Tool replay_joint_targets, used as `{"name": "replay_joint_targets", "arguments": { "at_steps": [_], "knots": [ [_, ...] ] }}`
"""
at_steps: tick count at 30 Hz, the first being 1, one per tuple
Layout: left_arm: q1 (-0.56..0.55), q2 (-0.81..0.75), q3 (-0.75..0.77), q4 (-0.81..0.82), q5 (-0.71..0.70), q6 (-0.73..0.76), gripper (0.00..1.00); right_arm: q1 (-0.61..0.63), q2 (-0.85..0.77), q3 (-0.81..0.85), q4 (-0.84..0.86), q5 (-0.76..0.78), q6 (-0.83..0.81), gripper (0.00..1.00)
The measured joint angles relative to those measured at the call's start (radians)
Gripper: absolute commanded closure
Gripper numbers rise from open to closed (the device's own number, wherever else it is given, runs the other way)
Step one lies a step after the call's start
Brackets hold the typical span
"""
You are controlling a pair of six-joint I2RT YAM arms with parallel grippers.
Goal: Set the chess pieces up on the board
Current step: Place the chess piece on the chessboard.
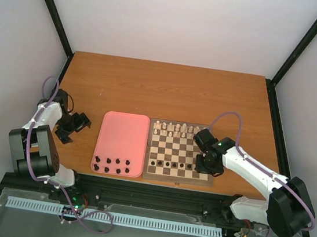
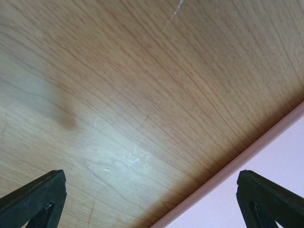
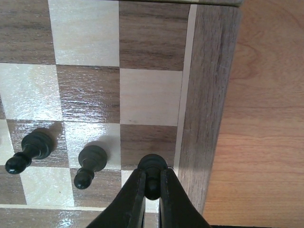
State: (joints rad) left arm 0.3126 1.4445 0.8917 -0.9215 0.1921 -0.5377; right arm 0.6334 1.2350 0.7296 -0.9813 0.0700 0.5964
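Nearby, two dark pawns (image 3: pixel 90 164); right claw (image 3: pixel 152 183) pinches third pawn (image 3: pixel 152 164) at board (image 3: pixel 209 95) right edge; left claw (image 2: pixel 149 178) spread beside pink tray (image 2: pixel 285 156).

A square wooden chessboard with light and dark brown checks (image 1: pixel 178 151) lies flat at centre-right of the overhead view. Tiny pale cream pieces (image 1: pixel 172 125) stand along its upper edge and tiny dark brown pieces (image 1: pixel 168 165) along its lower row, with more dark pieces (image 1: pixel 108 161) clustered to its left. One dark pawn (image 3: pixel 152 164) is upright at an edge square by the border.

White arm links (image 1: pixel 251 169) with black joints (image 1: pixel 284 206); looping purple cables (image 1: pixel 232 113); black tapered fingers (image 3: pixel 130 202).
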Motion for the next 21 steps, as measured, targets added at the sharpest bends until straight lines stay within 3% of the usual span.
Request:
{"name": "replay_joint_targets", "arguments": {
  "at_steps": [11,21],
  "knots": [
    [-0.001,0.000,0.000,0.002,0.000,0.002,0.00,-0.003,0.040,-0.005,0.026,0.000,0.000,0.95],
    [-0.002,0.000,0.000,0.002,0.000,0.003,0.00,-0.005,0.042,-0.005,0.032,-0.002,-0.001,0.87]
  ]
}}
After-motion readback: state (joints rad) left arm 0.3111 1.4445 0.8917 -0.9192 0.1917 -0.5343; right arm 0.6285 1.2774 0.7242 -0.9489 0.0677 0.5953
